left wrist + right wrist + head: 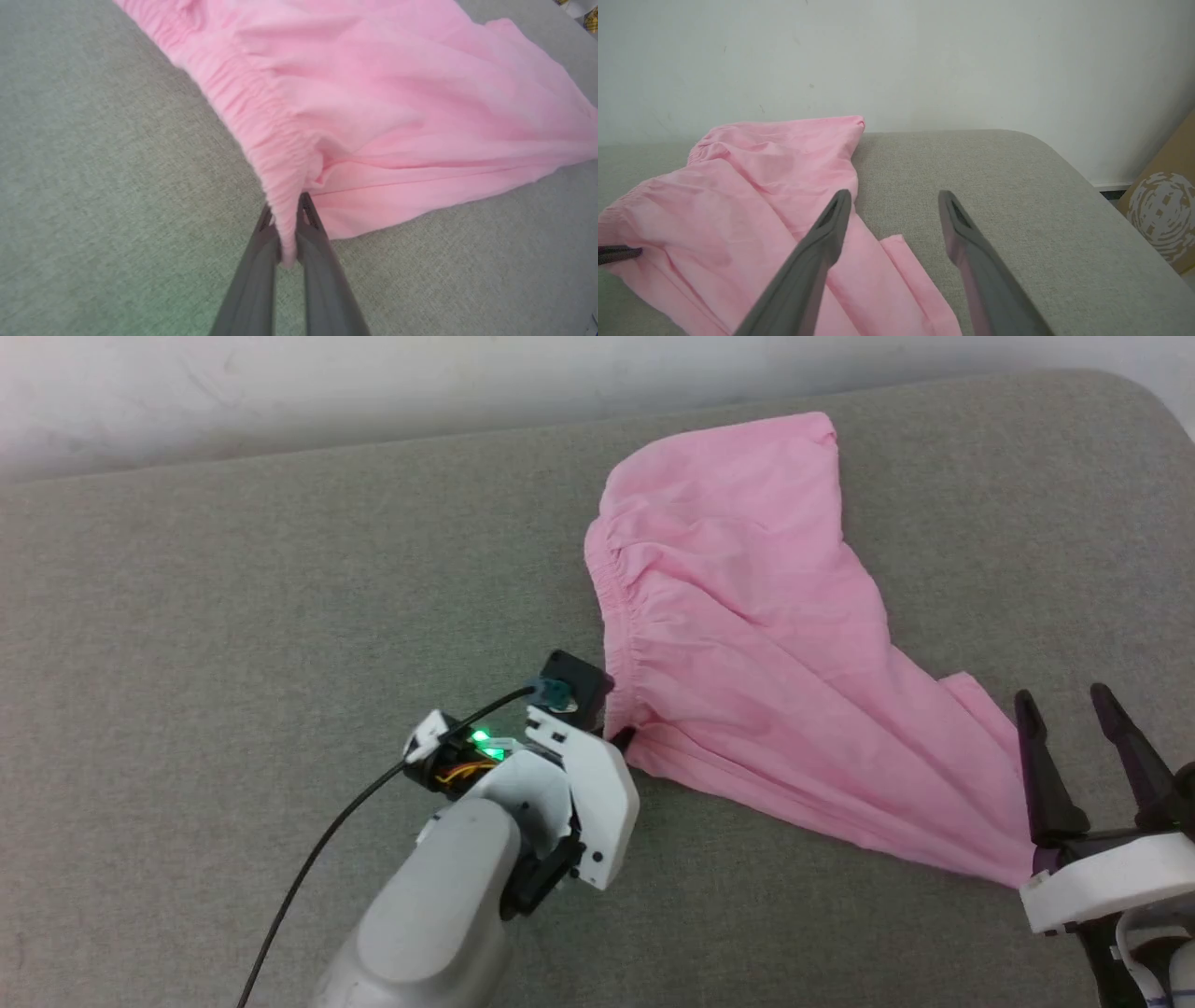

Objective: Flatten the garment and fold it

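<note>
The light-pink garment [747,625] lies spread on the grey padded surface [233,616], its gathered elastic band [621,616] along the left side and a narrow end trailing to the lower right. My left gripper [618,739] is shut on the near corner of that band; in the left wrist view the two fingers pinch the ruffled edge [285,205]. My right gripper [1069,705] stands open near the trailing end, its fingers [831,233] spread beside the cloth [738,200] with nothing between them. No label tag shows.
A pale wall [896,60] runs behind the surface's far edge. The surface's rounded right corner [1045,149] drops off toward a brown cardboard box [1162,210] on the floor. A black cable [308,859] trails from my left wrist.
</note>
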You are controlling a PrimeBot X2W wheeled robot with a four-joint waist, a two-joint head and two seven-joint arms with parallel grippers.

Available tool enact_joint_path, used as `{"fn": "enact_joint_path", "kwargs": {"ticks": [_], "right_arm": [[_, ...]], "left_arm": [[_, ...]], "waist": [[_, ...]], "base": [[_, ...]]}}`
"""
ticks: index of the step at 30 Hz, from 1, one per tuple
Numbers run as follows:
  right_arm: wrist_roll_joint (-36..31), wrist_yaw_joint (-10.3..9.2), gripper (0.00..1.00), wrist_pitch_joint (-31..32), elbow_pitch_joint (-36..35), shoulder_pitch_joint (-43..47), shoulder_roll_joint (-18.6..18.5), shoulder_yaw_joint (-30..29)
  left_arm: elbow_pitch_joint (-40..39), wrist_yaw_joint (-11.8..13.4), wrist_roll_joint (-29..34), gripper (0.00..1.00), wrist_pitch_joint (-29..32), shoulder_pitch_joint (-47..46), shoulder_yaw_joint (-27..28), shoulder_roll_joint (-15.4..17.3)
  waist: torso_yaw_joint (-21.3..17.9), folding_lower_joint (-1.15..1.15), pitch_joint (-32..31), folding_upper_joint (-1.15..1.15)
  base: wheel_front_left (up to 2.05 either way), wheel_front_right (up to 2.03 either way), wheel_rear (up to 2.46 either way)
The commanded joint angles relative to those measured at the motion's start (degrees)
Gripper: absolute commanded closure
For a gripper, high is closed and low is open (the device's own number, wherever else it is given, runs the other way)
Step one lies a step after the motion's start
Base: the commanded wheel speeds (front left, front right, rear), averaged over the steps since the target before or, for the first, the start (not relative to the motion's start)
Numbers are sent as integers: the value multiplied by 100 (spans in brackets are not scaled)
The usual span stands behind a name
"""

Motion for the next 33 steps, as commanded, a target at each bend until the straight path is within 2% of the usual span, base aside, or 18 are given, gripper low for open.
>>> {"fn": "enact_joint_path", "kwargs": {"ticks": [1, 8, 15, 19, 24, 25, 28, 33], "right_arm": [[-36, -6, 0, 1, 10, -106, 13, 44], [-65, -6, 0, 196, 10, 24, -37, 92], [22, -6, 0, 651, 141, 264, -7, 125], [121, -6, 0, 980, 218, 368, 13, 120], [285, -6, 0, 1298, 258, 323, -45, 162], [329, -6, 0, 1379, 277, 278, -72, 181], [453, -6, 0, 1683, 383, 42, -225, 336], [619, -6, 0, 2368, 839, -530, -713, 708]], "left_arm": [[-121, 21, -70, 100, -178, 122, 77, 107], [-729, 332, -261, 100, -663, 768, 583, 579], [-1426, 711, -597, 100, -742, 1674, 1149, 952], [-1748, 893, -768, 100, -723, 2235, 1335, 1021], [-1925, 890, -862, 100, -681, 2647, 1212, 942], [-1936, 883, -845, 0, -719, 2686, 1160, 911], [-1969, 878, -804, 0, -1081, 2673, 1102, 763], [-1954, 843, -567, 0, -2275, 2503, 1153, 636]], "waist": [[89, -1, -81, 0], [422, -1, -390, 0], [802, -1, -677, 0], [1032, -1, -790, 0], [1280, -1, -829, 0], [1335, -1, -835, 0], [1469, -1, -835, 0], [1677, -1, -814, 0]], "base": [[0, 0, 0], [0, 0, 0], [0, 0, 0], [0, 0, 0], [0, 0, 0], [0, 0, 0], [0, 0, 0], [0, 0, 0]]}}
